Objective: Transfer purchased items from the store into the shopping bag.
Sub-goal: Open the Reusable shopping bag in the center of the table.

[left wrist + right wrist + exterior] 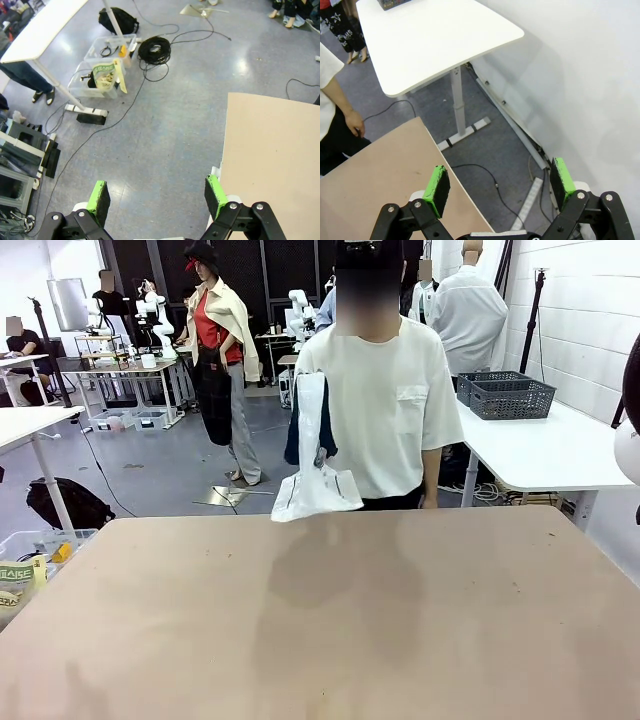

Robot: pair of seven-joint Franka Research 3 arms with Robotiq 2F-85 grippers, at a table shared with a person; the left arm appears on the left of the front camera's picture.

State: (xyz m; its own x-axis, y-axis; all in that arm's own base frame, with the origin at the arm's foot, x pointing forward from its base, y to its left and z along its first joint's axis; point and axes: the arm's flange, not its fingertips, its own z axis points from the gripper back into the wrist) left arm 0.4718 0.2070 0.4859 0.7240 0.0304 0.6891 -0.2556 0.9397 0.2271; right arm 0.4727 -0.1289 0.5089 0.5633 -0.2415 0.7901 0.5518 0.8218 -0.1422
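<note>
From my seat, the shopping bag (315, 485) is at twelve o'clock across the table (320, 640), hanging in front of the person (385, 410) who stands at the far edge. It is off the tabletop for most of its length, with its dark navy handles (300, 425) running up beside the person's white shirt. Its crinkled bottom reaches down to the far edge, and I cannot tell whether it touches the surface. The dark print shows low on its side.

At about two o'clock a dark grey perforated basket (505, 395) sits on a white side table (540, 455), well apart from the bag.

The left gripper (156, 192) hangs with its jaws spread wide and nothing between the green pads (98, 200) — just grey floor (175, 125) beneath. The tan table's corner comes in at three o'clock in that view, while clear plastic bins (107, 75) and a coiled black cable (154, 49) lie at eleven and twelve.

The right gripper (500, 175) is likewise wide apart and empty, over the table's corner and the floor beside it. At ten o'clock there, the person's hand (355, 122) hangs just beside the table edge, holding nothing.
</note>
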